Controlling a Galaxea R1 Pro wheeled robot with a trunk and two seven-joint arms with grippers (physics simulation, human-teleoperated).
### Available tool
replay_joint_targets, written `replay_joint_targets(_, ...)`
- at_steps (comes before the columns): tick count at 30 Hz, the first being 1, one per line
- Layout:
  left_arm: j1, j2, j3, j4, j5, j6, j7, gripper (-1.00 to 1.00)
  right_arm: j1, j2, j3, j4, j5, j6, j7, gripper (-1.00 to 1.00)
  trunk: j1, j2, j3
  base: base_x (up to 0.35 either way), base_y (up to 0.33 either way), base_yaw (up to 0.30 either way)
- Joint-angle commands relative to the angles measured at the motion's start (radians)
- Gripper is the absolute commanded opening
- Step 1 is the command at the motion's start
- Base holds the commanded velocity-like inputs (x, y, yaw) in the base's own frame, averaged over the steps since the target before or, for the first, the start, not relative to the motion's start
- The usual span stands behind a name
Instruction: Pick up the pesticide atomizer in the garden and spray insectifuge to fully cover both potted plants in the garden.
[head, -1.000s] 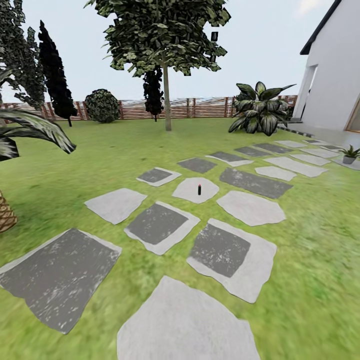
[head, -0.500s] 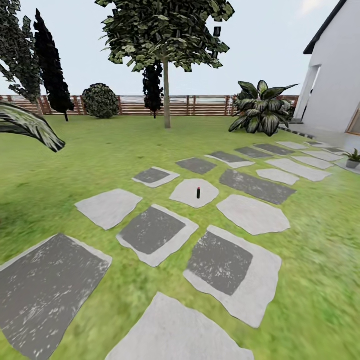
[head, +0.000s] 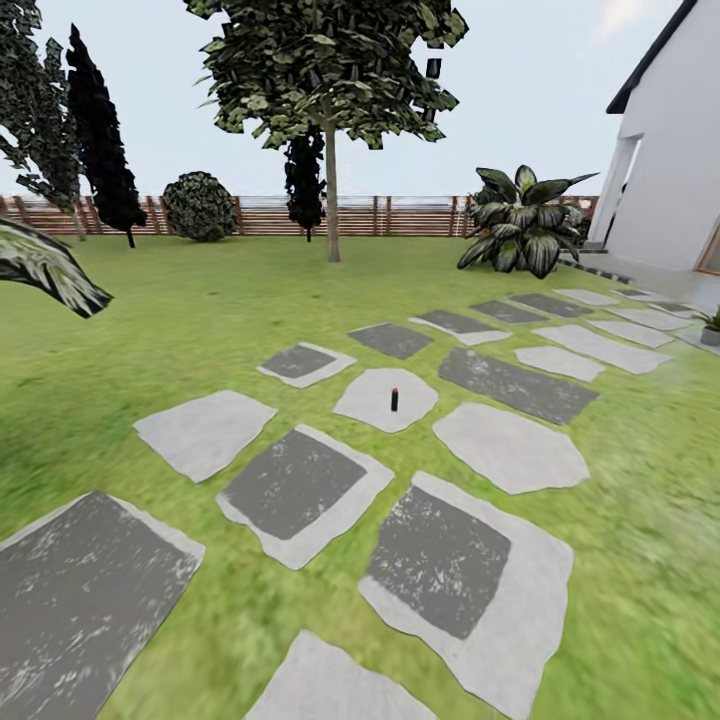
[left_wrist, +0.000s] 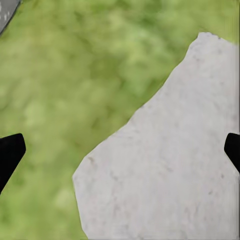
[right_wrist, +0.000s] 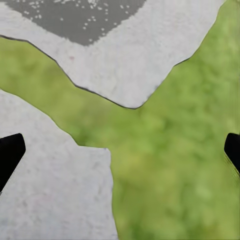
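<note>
I see the atomizer upright on a pale slab; left gripper and right gripper jaws wide, empty

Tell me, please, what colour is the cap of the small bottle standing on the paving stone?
Red, on a dark bottle; head view.

Beneath the left pincer, a pale grey rough-edged stone slab borders blurred green lawn. Beneath the right pincer, grass parts two pale slabs, one with a dark grey centre. Far ahead of both pincers, a brown slatted wooden fence rings the lawn. A white house wall stands to the right under a pale hazy sky.
</note>
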Motion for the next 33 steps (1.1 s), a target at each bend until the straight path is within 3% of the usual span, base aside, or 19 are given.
replay_joint_targets(1, -0.001, 0.0, 0.003, 0.001, 0.0, -0.003, 0.0, 1.0, -0.001, 0.0, 0.0, 0.001, 0.001, -0.003, -0.002, 1.0, 0.0, 0.0, -0.001, 0.339, -0.082, 0.0)
replay_joint_targets(33, -0.001, 0.0, 0.003, 0.001, 0.0, -0.004, 0.0, 1.0, -0.001, 0.0, 0.0, 0.001, 0.001, -0.003, -0.002, 1.0, 0.0, 0.0, -0.001, 0.339, -0.081, 0.0)
